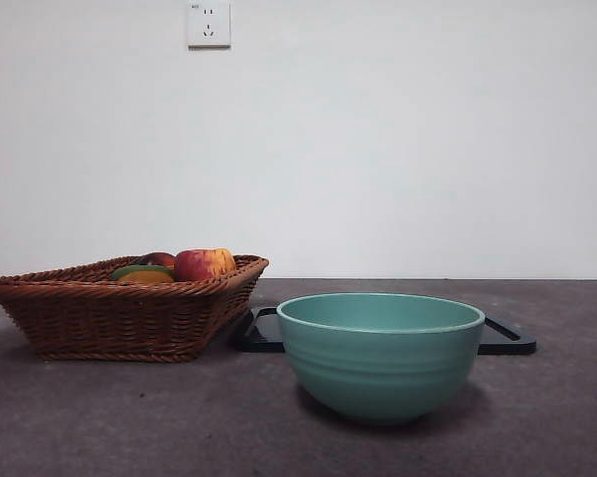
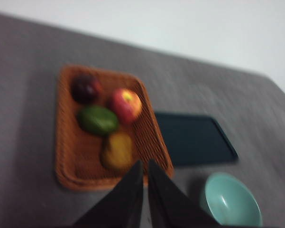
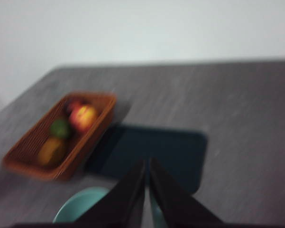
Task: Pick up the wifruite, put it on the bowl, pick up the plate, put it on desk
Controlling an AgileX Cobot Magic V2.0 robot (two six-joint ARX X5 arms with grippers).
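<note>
Both wrist views are blurry. From the front we see only the tops of the fruit over the basket wall, and the bowl hides most of the dark tray

Both grippers look alike — the left gripper and the right gripper each show two plain matte-black jaws, broad below, tapering to points.

A bare test room or lab is showing here rather than a lived-in home: a plain white wall carrying a single power socket is standing behind a mottled grey-brown surface, where only a few staged props are sitting.
</note>
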